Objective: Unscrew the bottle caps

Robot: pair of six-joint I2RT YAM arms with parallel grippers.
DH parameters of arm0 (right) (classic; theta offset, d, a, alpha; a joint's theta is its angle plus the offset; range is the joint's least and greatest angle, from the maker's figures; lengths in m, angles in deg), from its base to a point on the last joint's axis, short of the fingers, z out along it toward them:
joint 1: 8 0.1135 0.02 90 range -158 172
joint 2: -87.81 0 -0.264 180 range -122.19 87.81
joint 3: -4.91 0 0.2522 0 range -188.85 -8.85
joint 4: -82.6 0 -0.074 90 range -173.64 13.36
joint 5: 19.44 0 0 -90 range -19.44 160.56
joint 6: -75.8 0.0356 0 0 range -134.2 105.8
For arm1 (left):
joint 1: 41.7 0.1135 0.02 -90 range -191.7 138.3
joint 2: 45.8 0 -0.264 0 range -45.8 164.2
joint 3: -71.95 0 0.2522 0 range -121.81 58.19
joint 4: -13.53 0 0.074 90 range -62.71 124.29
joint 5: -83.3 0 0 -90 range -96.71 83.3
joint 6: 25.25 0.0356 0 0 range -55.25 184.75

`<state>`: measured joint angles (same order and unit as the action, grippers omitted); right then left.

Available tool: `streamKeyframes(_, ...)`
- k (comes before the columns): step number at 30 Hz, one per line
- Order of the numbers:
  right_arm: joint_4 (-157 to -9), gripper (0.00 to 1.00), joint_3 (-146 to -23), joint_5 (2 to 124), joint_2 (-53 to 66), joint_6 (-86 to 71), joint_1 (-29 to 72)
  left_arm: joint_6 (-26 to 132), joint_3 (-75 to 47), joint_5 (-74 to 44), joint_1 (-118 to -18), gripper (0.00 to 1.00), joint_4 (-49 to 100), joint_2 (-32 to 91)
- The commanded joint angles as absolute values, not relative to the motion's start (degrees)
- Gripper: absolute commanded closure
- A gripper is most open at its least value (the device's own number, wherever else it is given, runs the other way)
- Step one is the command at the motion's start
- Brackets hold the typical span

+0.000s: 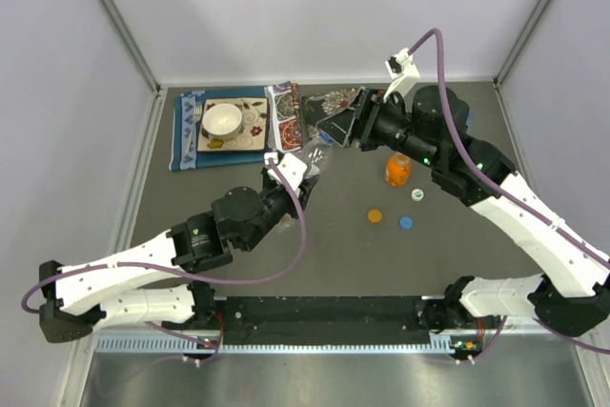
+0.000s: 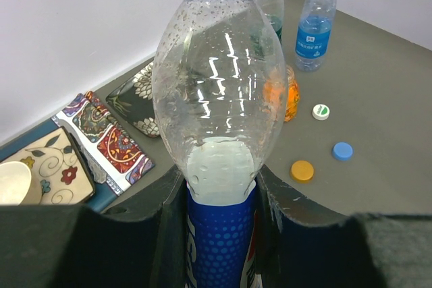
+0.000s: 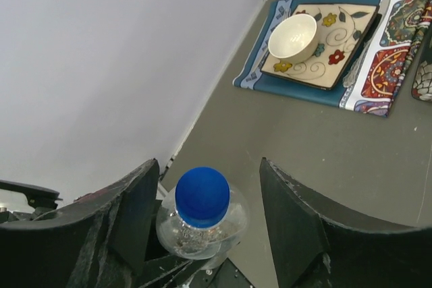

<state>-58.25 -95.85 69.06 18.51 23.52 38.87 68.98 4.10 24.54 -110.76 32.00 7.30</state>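
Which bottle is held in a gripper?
The clear bottle with the blue-red label, clamped in the left gripper; the other bottles stand free.

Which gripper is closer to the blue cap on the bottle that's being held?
Right. The right gripper is open with a finger on either side of the blue cap, not touching; the left gripper clamps the bottle lower, at its label.

the clear bottle (image 2: 219,99) hides most of the orange bottle (image 2: 292,96) behind it.
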Motion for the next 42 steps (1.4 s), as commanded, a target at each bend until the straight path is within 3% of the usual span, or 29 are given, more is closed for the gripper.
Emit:
streamKeyframes(1, -60.1, 0.42, -95.4, 69.2, 18.9, 23.7, 39.6, 69.3, 4.3, 25.8, -111.0, 0.66, 28.5, 6.3)
streamKeyframes(3, -60.4, 0.48, -95.2, 68.9, 18.9, 23.8, 39.6, 69.3, 4.5, 25.8, -111.0, 0.66, 28.3, 6.2)
streamKeyframes(10, -60.9, 0.50, -94.5, 68.2, 18.5, 23.8, 39.7, 69.3, 4.6, 25.9, -111.0, 0.66, 28.2, 6.1)
streamKeyframes(15, -61.1, 0.60, -93.8, 68.0, 18.5, 23.9, 39.7, 69.4, 4.7, 25.8, -111.1, 0.66, 28.2, 6.1)
streamKeyframes(16, -61.2, 0.64, -93.7, 67.8, 18.5, 23.8, 39.7, 69.2, 4.7, 25.8, -111.1, 0.66, 28.2, 6.1)
streamKeyframes(19, -62.1, 0.95, -93.3, 66.0, 18.5, 23.5, 39.7, 69.0, 4.7, 25.4, -111.0, 0.66, 28.1, 6.0)
streamKeyframes(20, -62.9, 1.00, -92.9, 63.6, 18.7, 23.2, 39.7, 68.8, 4.8, 25.2, -111.0, 0.66, 27.7, 5.4)
streamKeyframes(28, -65.7, 1.00, -93.4, 50.4, 21.2, 14.5, 39.4, 66.2, 3.2, 6.4, -109.1, 0.61, 29.1, 1.4)
streamKeyframes(35, -66.5, 1.00, -94.2, 23.6, 26.8, -1.3, 37.9, 58.9, -1.4, -23.5, -100.9, 0.59, 33.5, -1.2)
streamKeyframes(39, -68.2, 1.00, -94.4, 12.2, 28.3, -2.3, 37.5, 51.8, -2.0, -42.4, -93.8, 0.60, 30.8, -1.1)
streamKeyframes(42, -68.4, 1.00, -95.4, 5.3, 27.3, -2.1, 37.5, 47.3, -1.4, -49.3, -91.0, 0.60, 27.4, -0.4)
